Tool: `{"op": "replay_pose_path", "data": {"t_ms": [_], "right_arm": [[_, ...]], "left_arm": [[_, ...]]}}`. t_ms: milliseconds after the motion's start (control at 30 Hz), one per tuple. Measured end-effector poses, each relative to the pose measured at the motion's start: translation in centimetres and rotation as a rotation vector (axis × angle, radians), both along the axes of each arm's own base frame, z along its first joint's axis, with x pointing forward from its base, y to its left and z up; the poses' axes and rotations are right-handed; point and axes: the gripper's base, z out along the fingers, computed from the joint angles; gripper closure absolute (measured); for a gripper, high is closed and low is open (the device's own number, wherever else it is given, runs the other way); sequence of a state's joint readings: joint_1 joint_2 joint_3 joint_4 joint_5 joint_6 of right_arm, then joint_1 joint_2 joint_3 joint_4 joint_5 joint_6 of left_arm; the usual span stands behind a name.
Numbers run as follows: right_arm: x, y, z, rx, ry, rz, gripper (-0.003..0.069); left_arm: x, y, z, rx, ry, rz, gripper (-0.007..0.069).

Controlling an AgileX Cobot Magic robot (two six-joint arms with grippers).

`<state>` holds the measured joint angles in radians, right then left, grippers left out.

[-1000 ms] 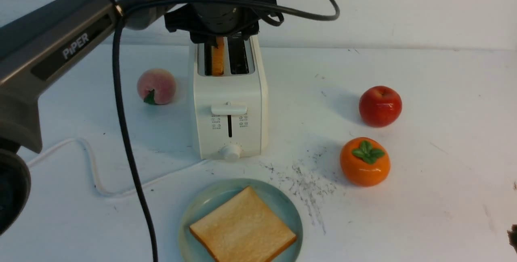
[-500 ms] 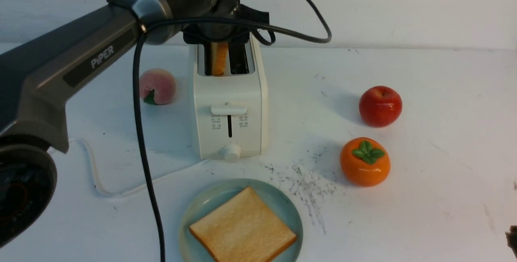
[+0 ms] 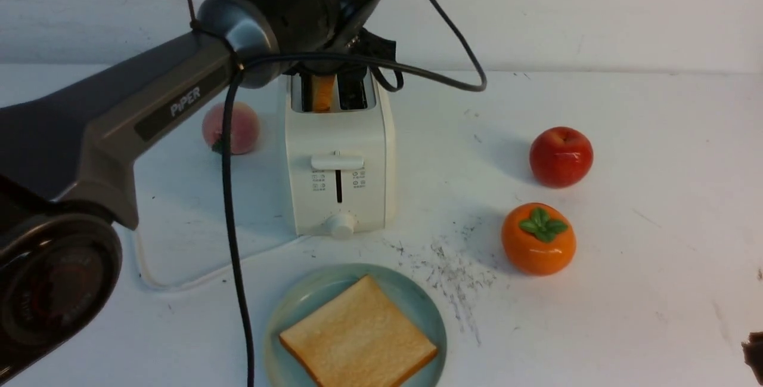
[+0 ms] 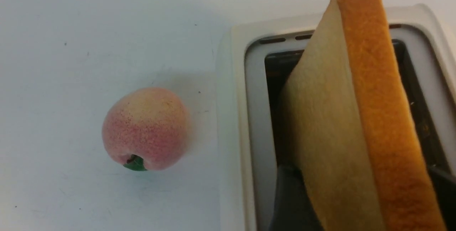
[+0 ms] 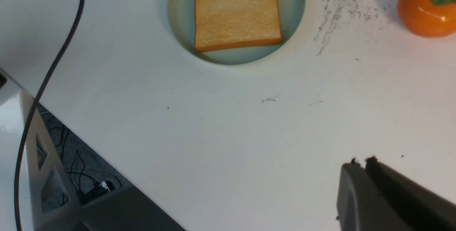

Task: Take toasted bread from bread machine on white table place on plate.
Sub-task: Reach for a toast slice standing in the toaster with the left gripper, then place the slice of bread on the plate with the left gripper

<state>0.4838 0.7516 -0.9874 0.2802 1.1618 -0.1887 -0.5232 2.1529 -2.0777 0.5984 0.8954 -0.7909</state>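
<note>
The white bread machine (image 3: 340,136) stands mid-table on the white table (image 3: 656,268). One slice of toasted bread (image 3: 323,92) stands in its left slot. In the left wrist view this slice (image 4: 356,117) rises tilted out of the slot (image 4: 274,81). My left gripper (image 4: 363,181) is part open around it, a dark finger beside each face. A second slice (image 3: 357,339) lies flat on the pale teal plate (image 3: 286,315) in front of the toaster. It also shows in the right wrist view (image 5: 235,10). My right gripper (image 5: 359,161) is shut and empty, held up at the near right.
A peach (image 3: 231,127) sits left of the toaster. A red apple (image 3: 561,156) and an orange persimmon (image 3: 538,238) sit to the right. The toaster's white cord (image 3: 149,276) loops at the near left. My arm's black cable (image 3: 235,226) hangs there too.
My left arm has moved lower over the toaster, and the gripper now covers more of the slice in the slot. The right gripper and the plated slice stay still.
</note>
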Motion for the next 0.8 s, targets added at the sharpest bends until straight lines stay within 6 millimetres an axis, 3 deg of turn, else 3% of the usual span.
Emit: {"op": "replay_pose_path", "data": {"t_ms": [133, 167, 200, 233, 300, 433, 533, 567, 600, 667, 733, 800], "right_arm": [[0.0, 0.0, 0.0, 0.000, 0.000, 0.000, 0.0626], [0.0, 0.0, 0.0, 0.000, 0.000, 0.000, 0.0626], [0.0, 0.0, 0.0, 0.000, 0.000, 0.000, 0.0626], [0.0, 0.0, 0.0, 0.000, -0.001, 0.000, 0.0626], [0.0, 0.0, 0.0, 0.002, 0.000, 0.000, 0.0626], [-0.1, 0.1, 0.0, 0.014, 0.006, 0.005, 0.0626], [-0.2, 0.2, 0.1, 0.026, 0.013, 0.010, 0.0624], [-0.2, 0.2, 0.1, 0.026, 0.013, 0.010, 0.0624], [-0.2, 0.2, 0.1, 0.028, 0.014, 0.010, 0.0622], [-0.2, 0.2, 0.1, 0.029, 0.013, 0.010, 0.0622], [0.0, 0.3, 0.2, 0.038, -0.002, 0.005, 0.0617], [0.0, 0.3, 0.2, 0.042, -0.008, 0.003, 0.0616]], "left_arm": [[0.1, 0.0, -0.2, 0.010, 0.003, -0.003, 0.0245], [0.1, 0.0, -0.1, 0.027, -0.001, -0.016, 0.0318], [0.0, 0.0, 0.0, 0.029, -0.002, -0.018, 0.0318], [0.0, 0.0, 0.1, 0.040, -0.002, -0.028, 0.0370], [-0.3, 0.0, 0.7, 0.076, -0.009, -0.064, 0.0517], [-1.6, 0.3, 3.6, 0.081, -0.054, -0.096, 0.0529], [-4.2, 1.5, 9.4, 0.027, -0.173, -0.110, 0.0527], [-4.6, 1.7, 10.2, 0.019, -0.189, -0.109, 0.0527], [-6.8, 3.0, 13.8, -0.019, -0.261, -0.105, 0.0527], [-8.2, 3.8, 15.6, -0.040, -0.295, -0.099, 0.0527], [-12.7, 6.5, 20.5, -0.118, -0.360, -0.072, 0.0527], [-14.0, 7.3, 21.5, -0.141, -0.359, -0.062, 0.0527]]}}
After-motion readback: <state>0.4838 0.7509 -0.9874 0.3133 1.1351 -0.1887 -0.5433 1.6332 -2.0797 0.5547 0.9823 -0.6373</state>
